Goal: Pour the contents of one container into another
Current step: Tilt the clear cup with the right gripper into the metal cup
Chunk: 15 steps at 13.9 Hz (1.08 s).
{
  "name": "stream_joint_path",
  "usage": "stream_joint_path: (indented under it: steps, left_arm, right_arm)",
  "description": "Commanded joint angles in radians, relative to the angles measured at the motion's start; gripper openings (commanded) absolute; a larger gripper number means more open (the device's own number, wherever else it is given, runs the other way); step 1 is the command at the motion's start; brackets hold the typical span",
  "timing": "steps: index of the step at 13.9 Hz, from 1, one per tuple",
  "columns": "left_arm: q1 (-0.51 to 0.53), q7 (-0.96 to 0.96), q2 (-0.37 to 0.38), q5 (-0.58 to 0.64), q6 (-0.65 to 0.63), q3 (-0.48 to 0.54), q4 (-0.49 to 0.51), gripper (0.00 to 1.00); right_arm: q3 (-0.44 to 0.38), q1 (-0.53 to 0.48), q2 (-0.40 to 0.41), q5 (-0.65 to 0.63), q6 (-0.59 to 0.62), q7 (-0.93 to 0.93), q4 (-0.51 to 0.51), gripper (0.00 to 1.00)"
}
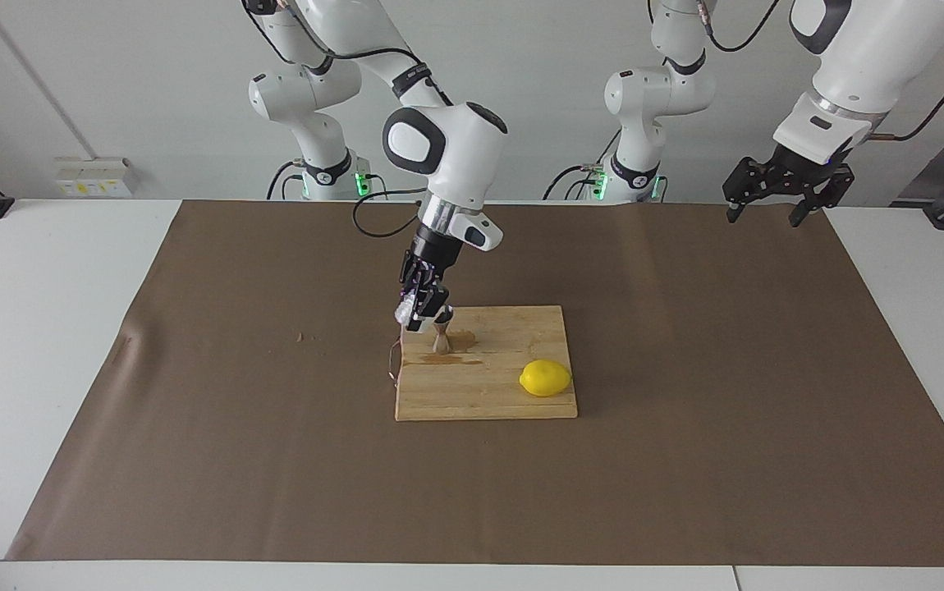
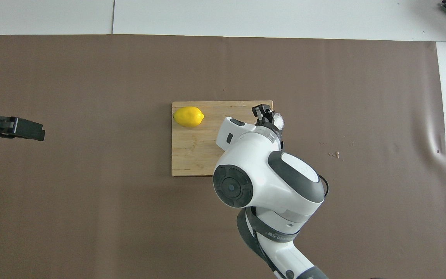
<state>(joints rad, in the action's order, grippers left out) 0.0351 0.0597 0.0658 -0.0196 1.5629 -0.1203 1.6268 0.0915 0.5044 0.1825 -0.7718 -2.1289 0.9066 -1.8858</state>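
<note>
My right gripper (image 1: 418,313) clamps the tilted frosted cup (image 1: 403,310) just above the steel jigger (image 1: 442,336), which stands on the cutting board (image 1: 486,386) near a lemon (image 1: 545,377). My left gripper (image 1: 771,207) waits, fingers spread.

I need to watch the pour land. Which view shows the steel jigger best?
The facing view. The jigger stands upright on the cutting board, clear of the arm, with the right tool holding the clear cup beside it. In the overhead view the right arm's wrist covers the jigger entirely; only the cup shows.
</note>
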Motion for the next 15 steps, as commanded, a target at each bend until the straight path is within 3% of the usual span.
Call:
stream_joint_path:
  steps: [1, 15]
  left_arm:
    - [0.006, -0.003, 0.026, 0.009, 0.006, -0.002, 0.028, 1.00]
    - [0.006, -0.003, 0.026, 0.009, 0.006, -0.002, 0.028, 1.00]
  right_arm:
    - [0.008, -0.003, -0.008, -0.041, 0.009, 0.029, -0.013, 0.00]
    - [0.008, 0.019, -0.043, -0.142, 0.000, 0.034, -0.075, 0.00]
